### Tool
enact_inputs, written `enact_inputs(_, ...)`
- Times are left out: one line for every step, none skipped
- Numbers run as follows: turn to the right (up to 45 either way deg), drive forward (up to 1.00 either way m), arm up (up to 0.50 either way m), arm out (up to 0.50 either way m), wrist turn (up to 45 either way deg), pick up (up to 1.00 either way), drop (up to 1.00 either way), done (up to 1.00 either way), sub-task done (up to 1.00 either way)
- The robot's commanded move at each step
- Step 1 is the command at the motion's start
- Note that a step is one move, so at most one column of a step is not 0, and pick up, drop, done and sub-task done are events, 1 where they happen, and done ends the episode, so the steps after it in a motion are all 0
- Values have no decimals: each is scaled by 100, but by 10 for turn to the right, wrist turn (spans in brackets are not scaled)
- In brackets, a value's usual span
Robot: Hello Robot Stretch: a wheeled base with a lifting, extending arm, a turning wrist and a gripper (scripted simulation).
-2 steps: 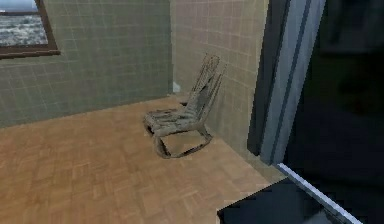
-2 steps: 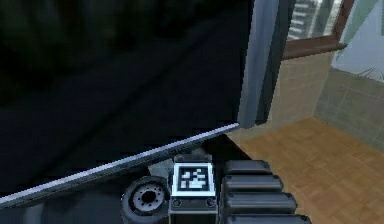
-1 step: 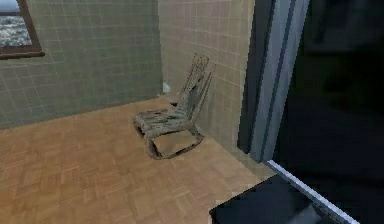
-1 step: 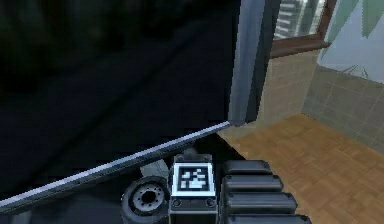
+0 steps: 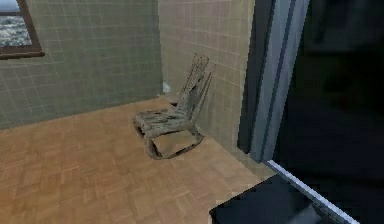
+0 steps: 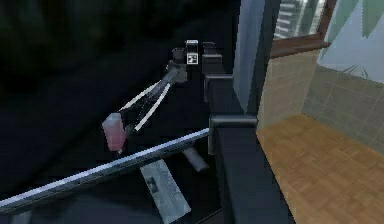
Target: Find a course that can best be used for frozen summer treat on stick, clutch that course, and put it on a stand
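Window (image 5: 12,25): top-left corner is cutting it off.
Dark slab (image 5: 262,207): bottom edge is cutting it short.
Pink blob (image 6: 113,133): proving too small to name.
Gripper (image 6: 127,120): whether holding anything, cannot tell.
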Motion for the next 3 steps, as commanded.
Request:
enact_inputs(0,0,0,0,390,0,0,0,0)
enact_inputs(0,0,0,0,390,0,0,0,0)
enact_inputs(0,0,0,0,0,0,100,0,0)
